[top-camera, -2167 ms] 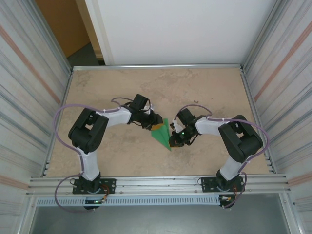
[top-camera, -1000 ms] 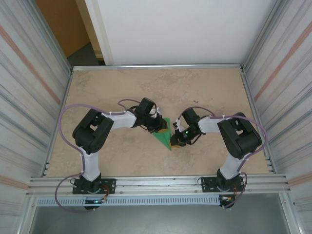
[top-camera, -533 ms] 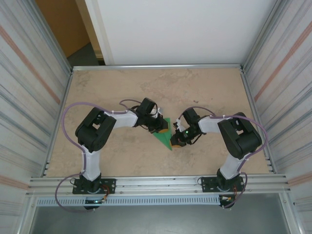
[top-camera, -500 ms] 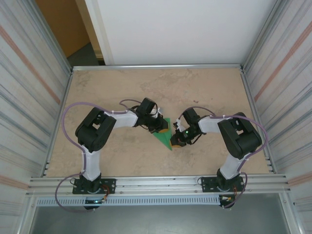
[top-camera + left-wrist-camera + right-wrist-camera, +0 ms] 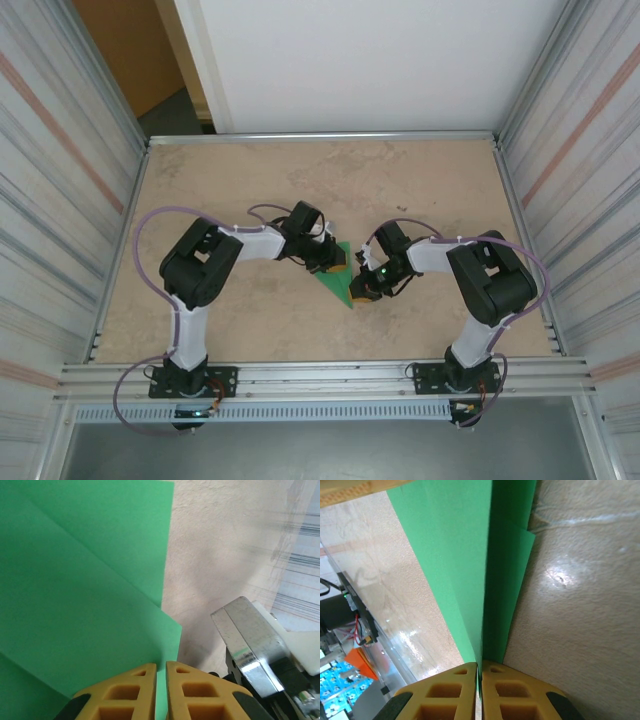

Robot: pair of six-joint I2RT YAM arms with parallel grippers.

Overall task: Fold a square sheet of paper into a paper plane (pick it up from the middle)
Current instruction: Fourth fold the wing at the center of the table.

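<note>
- Compared with the earliest top picture, the left arm's elbow is sitting further right and the left gripper (image 5: 332,264) is sitting closer over the far corner of the green paper (image 5: 338,274). The right gripper (image 5: 359,291) and the paper are keeping almost the same spot.
- Both arms are working over a beige, mottled table (image 5: 250,180) framed by metal rails. Ribbed metal walls are standing on the left and right, a white panel is closing the back, and an orange-brown surface is showing at the far left corner.
- The green paper is lying flat near the middle of the table, slightly nearer the front rail, between the 2 grippers. It is showing as a small creased triangle with its point aimed toward the arm bases.
- In the left wrist view the paper (image 5: 75,605) is showing overlapping layers with straight diagonal fold edges. In the right wrist view the paper (image 5: 465,555) is showing a long central crease running toward the pads.
- The left gripper (image 5: 161,667) is pinching the paper's edge, its yellow pads nearly touching with green in the slit.
- The right gripper (image 5: 480,669) is likewise clamping the paper, the crease running into the narrow gap between its pads.
- Bare table is lying open beyond the paper and to both sides. The right arm's elbow is sitting near the right rail, and the left arm's cable loop is hanging near the left rail.
</note>
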